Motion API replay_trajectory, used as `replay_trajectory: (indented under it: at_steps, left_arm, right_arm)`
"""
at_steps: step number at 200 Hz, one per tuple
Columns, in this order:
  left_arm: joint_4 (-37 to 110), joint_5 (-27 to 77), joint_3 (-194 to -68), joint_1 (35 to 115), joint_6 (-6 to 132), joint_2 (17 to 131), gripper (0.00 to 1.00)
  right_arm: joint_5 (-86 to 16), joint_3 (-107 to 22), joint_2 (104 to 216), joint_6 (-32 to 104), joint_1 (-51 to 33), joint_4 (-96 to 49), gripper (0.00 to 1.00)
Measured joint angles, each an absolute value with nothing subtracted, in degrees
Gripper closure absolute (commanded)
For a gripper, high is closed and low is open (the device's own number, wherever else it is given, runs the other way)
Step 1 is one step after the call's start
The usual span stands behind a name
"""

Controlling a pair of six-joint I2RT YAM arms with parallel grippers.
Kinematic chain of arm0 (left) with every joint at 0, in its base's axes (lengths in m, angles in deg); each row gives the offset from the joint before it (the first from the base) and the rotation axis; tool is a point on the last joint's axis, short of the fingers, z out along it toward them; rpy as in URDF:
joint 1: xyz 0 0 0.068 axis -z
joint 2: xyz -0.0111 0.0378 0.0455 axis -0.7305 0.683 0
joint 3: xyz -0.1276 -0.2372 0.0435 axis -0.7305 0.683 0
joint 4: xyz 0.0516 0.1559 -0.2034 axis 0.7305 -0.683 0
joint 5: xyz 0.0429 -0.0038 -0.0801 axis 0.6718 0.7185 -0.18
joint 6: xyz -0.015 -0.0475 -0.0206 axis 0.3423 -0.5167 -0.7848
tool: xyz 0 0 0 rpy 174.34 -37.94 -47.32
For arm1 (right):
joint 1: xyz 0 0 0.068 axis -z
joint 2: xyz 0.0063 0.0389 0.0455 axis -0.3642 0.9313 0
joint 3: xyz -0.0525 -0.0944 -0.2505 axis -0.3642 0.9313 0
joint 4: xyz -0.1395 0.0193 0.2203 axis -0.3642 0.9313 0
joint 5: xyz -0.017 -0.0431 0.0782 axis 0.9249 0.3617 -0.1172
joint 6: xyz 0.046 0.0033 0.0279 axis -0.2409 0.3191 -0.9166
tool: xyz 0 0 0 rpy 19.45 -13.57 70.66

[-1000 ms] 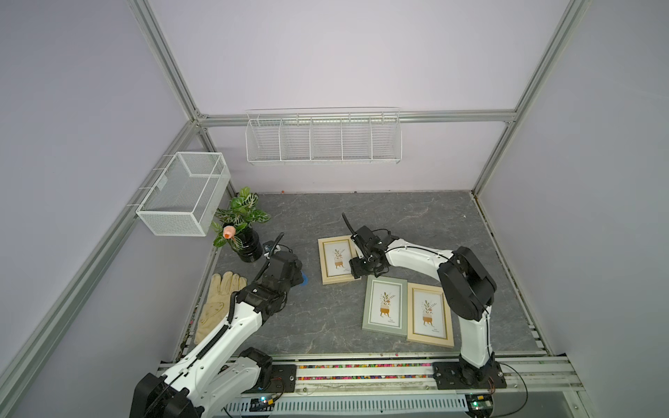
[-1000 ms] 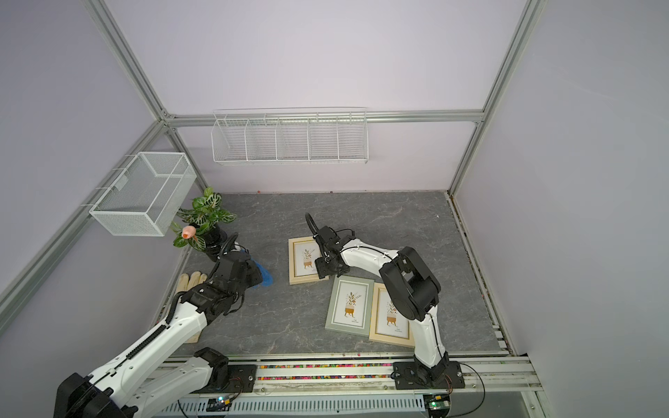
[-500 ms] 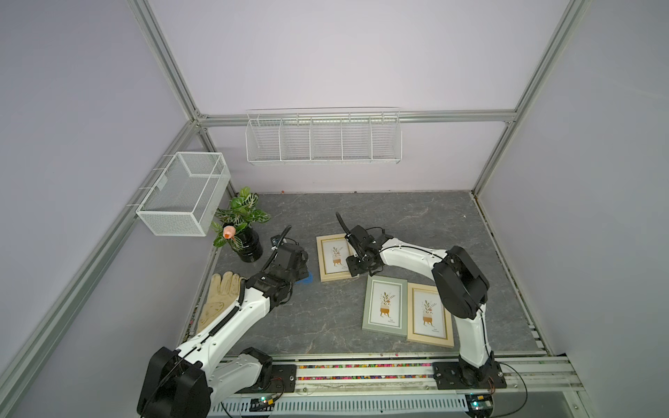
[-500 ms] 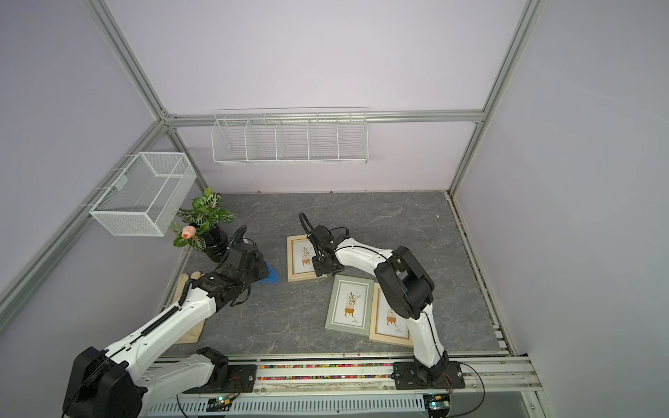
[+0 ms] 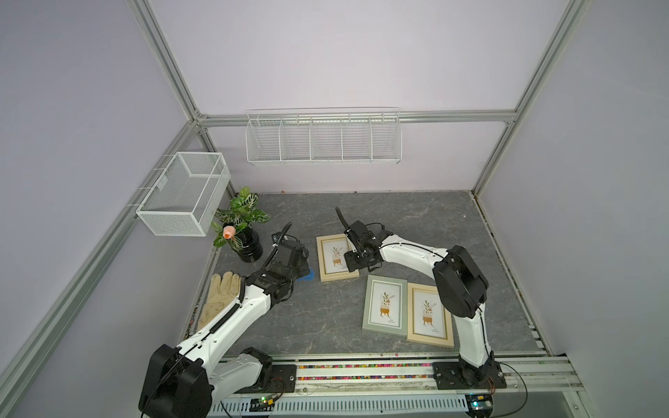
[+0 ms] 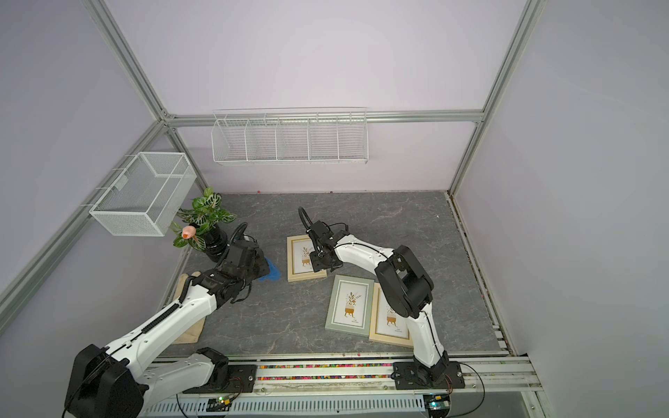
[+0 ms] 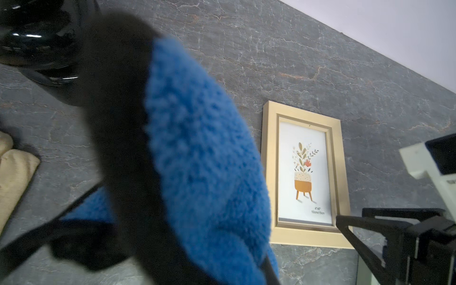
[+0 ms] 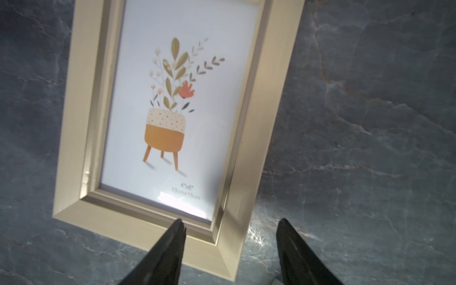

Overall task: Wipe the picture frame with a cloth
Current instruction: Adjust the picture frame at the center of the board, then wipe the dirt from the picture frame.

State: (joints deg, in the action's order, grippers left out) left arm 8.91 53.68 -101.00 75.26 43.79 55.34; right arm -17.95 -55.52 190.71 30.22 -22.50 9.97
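A gold-beige picture frame [image 5: 335, 257] [image 6: 302, 258] [image 8: 172, 111] with a potted-plant print lies flat on the grey table. The royal-blue plush cloth [image 7: 204, 160] [image 5: 306, 275] [image 6: 269, 272] hangs just left of the frame, with my left gripper [image 5: 297, 267] shut on it. The cloth fills only part of the left wrist view, and the frame [image 7: 306, 172] shows beyond it. My right gripper [image 8: 230, 222] [image 5: 356, 262] is open at the frame's near right corner. One fingertip [image 8: 179, 224] is over the frame's border, the other over bare table.
A grey-green frame [image 5: 384, 305] and another beige frame [image 5: 430, 315] lie side by side near the front. A beige glove [image 5: 219, 296] lies at the left edge. A potted plant [image 5: 242, 231] stands behind my left arm. Wire baskets [image 5: 184, 193] [image 5: 323, 136] hang on the walls.
My left arm has carried the cloth a little farther back and closer to the frame. The right gripper has shifted only slightly at the frame's corner and stays open.
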Motion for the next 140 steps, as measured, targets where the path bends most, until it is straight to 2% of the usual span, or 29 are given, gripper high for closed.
replay_trajectory:
  at_steps: [24,54,90,140]
  left_arm:
    - [8.93,53.68,-101.0,75.26,43.81,55.34,1.0]
    - [8.98,53.68,-101.0,75.26,43.94,55.36,1.0]
    - [10.07,53.53,-101.02,75.26,44.23,56.76,1.0]
    - [12.04,50.4,-107.45,75.26,43.37,68.46,1.0]
  right_arm:
    - [-17.69,-55.89,191.52,30.17,-22.5,10.01,0.4]
    - [-17.47,-55.78,193.18,30.0,-22.52,10.21,0.46]
    - [-17.77,-55.43,193.64,29.87,-22.85,9.58,0.6]
    - [-17.51,-54.28,193.29,29.41,-24.27,7.35,0.72]
